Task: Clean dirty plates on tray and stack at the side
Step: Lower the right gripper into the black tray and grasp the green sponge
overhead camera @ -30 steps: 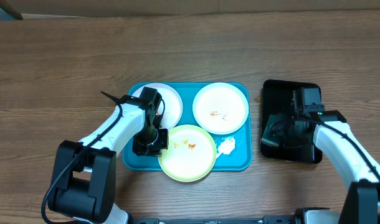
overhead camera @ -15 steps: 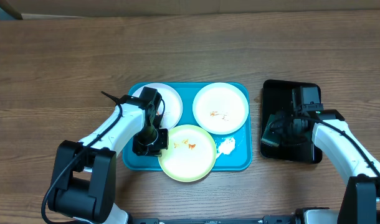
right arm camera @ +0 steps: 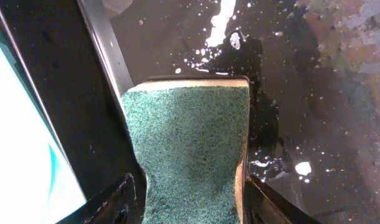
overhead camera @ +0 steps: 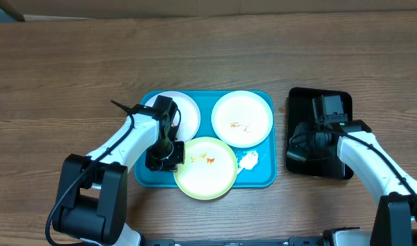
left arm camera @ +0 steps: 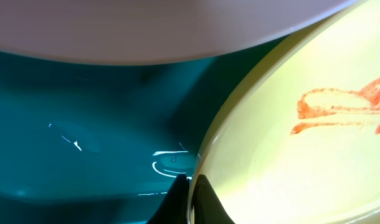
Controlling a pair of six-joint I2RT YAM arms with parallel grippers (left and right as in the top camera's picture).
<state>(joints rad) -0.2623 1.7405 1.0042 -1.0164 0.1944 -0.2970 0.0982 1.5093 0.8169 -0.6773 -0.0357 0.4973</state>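
The turquoise tray [overhead camera: 262, 179] holds three plates. A white plate [overhead camera: 186, 111] is at its back left, partly under my left arm. A white plate [overhead camera: 241, 117] with orange smears is at the back right. The yellow-green rimmed plate [overhead camera: 207, 169] lies at the front, overhanging the tray's front edge. My left gripper [overhead camera: 165, 157] is shut on that plate's left rim; the left wrist view shows the fingertips [left arm camera: 190, 188] pinching the rim of the smeared plate [left arm camera: 289, 143]. My right gripper [overhead camera: 299, 145] is part open around a green sponge [right arm camera: 190, 137] over the black tray.
The smaller glossy black tray [overhead camera: 301, 101] stands right of the turquoise tray, wet with white foam specks [right arm camera: 222, 22]. A white blob of foam [overhead camera: 249, 160] lies on the turquoise tray's front right. Bare wooden table [overhead camera: 72, 68] surrounds both trays.
My right wrist has shifted slightly to the left over the black tray, sponge not yet held. The left arm and the plates have not moved.
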